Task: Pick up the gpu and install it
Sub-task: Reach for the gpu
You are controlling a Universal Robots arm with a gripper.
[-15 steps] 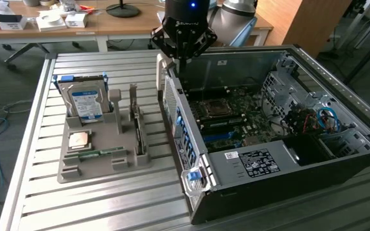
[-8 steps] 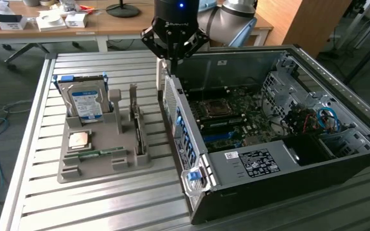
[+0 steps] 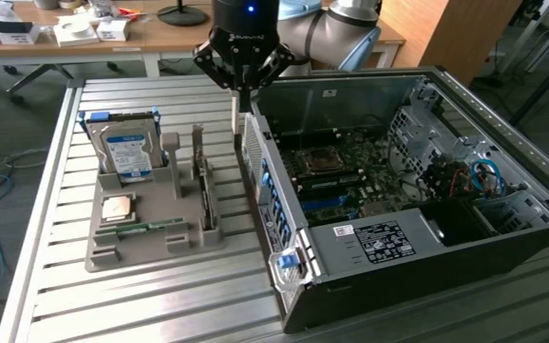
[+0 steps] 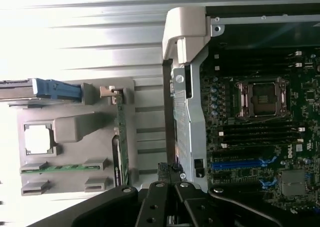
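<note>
The gpu (image 3: 201,179) is a thin dark card with a pale end bracket. It stands on edge in a slot of the grey holder tray (image 3: 112,254), and in the wrist view the gpu (image 4: 120,137) sits beside the tray's grey post. My gripper (image 3: 244,89) hangs high above the back corner of the open computer case (image 3: 399,236). It is to the exterior view's right of the card and apart from it. In the wrist view the gripper (image 4: 170,187) is shut, its black fingers close together, and I see nothing held.
In the tray are a silver blue-labelled hard drive (image 3: 126,150), a square processor (image 3: 117,207) and a green memory stick (image 3: 141,229). The case's perforated rear panel (image 3: 274,207) stands between tray and motherboard (image 3: 332,179). The slatted metal table (image 3: 160,307) has bare room in front of the tray.
</note>
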